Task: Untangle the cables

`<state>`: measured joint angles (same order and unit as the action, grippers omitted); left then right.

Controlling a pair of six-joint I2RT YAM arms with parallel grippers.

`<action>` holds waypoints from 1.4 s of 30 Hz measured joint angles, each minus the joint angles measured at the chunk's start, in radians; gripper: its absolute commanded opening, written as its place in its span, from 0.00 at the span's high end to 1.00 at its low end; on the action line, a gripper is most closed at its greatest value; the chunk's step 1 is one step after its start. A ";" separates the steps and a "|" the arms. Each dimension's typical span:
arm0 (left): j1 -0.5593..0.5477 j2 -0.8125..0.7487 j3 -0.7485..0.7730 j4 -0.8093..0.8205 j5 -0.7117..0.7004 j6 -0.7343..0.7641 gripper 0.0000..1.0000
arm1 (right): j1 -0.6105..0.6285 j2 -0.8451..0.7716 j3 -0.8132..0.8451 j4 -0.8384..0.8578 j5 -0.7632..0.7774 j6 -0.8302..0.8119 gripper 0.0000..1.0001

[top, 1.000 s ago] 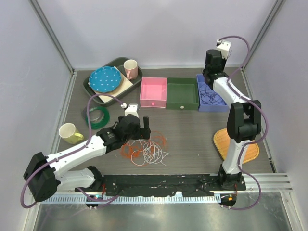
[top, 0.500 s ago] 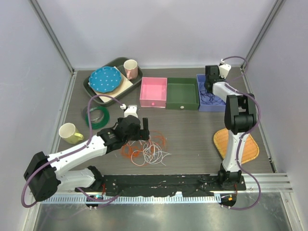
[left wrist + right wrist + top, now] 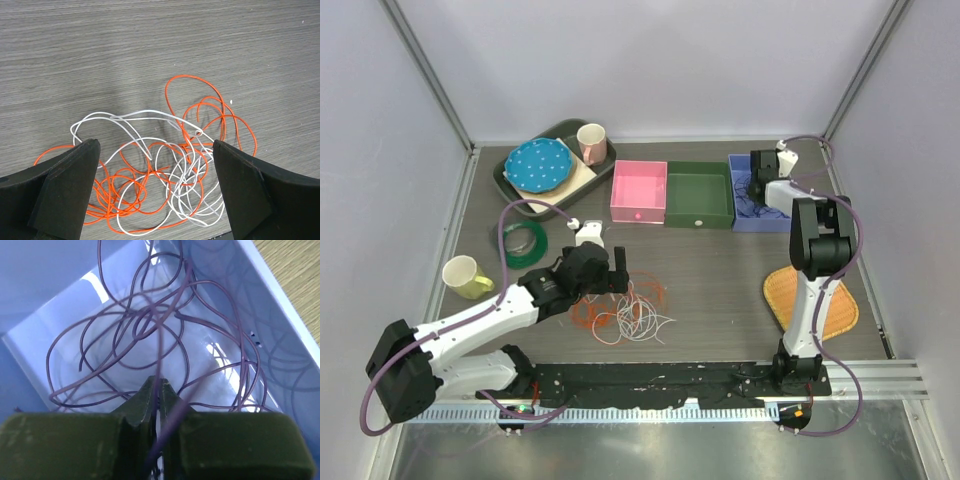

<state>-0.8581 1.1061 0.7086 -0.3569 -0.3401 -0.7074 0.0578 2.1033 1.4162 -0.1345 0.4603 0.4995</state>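
A tangle of red-orange cable (image 3: 588,312) and white cable (image 3: 642,318) lies on the table in front of the left arm. In the left wrist view the orange cable (image 3: 125,192) and white cable (image 3: 197,200) loops lie interlaced between my fingers. My left gripper (image 3: 616,270) (image 3: 156,192) is open and hovers just above the tangle, holding nothing. A green cable coil (image 3: 523,243) lies at the left. My right gripper (image 3: 758,182) (image 3: 159,389) is down in the blue box (image 3: 748,218), shut on a strand of dark purple cable (image 3: 135,325) whose loops lie on the box floor.
A pink box (image 3: 638,190) and a dark green box (image 3: 699,198) stand beside the blue one. A tray (image 3: 510,178) with a blue plate and a pink cup (image 3: 591,142) is at the back left. A yellow cup (image 3: 466,277) stands left, an orange mat (image 3: 832,305) right.
My right gripper has dropped from above the blue box down into it, still with the purple cable. My left gripper has shifted slightly over the tangle.
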 measured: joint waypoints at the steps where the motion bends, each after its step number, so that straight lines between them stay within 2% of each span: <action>1: 0.000 -0.001 0.000 0.000 0.001 0.000 0.00 | 0.000 -0.014 -0.016 0.008 -0.025 0.001 0.75; 4: 0.000 -0.002 -0.001 0.000 0.003 0.000 0.00 | -0.003 -0.046 -0.055 0.018 -0.070 0.003 0.63; 6: 0.000 -0.002 -0.001 0.000 0.004 0.000 0.00 | -0.002 -0.069 -0.076 0.021 -0.092 0.004 0.59; 10: 0.000 -0.005 -0.005 0.000 0.010 -0.001 0.00 | -0.001 -0.137 -0.106 0.021 -0.119 0.000 0.42; 21: 0.000 -0.023 -0.010 -0.003 0.019 -0.022 0.00 | 0.008 -0.366 -0.120 -0.052 -0.074 -0.038 0.21; 22: 0.000 -0.025 -0.010 -0.005 0.018 -0.026 0.00 | 0.011 -0.389 -0.124 -0.059 -0.067 -0.046 0.10; 27: 0.000 -0.045 -0.010 -0.039 0.003 -0.060 0.00 | 0.080 -0.533 -0.202 -0.062 -0.040 -0.112 0.07; 30: 0.000 -0.056 -0.014 -0.064 -0.006 -0.084 0.00 | 0.207 -0.658 -0.283 -0.052 -0.048 -0.166 0.07; 37: 0.000 -0.168 -0.123 -0.097 0.013 -0.151 0.00 | 0.531 -0.951 -0.613 0.084 -0.248 -0.195 0.09; 42: 0.000 -0.302 -0.266 -0.048 0.136 -0.181 0.00 | 0.692 -0.981 -0.814 0.168 -0.401 -0.158 0.11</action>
<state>-0.8581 0.8043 0.4423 -0.4046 -0.2039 -0.8883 0.7502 1.1221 0.6018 0.0334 0.0597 0.3416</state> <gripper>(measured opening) 0.996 0.900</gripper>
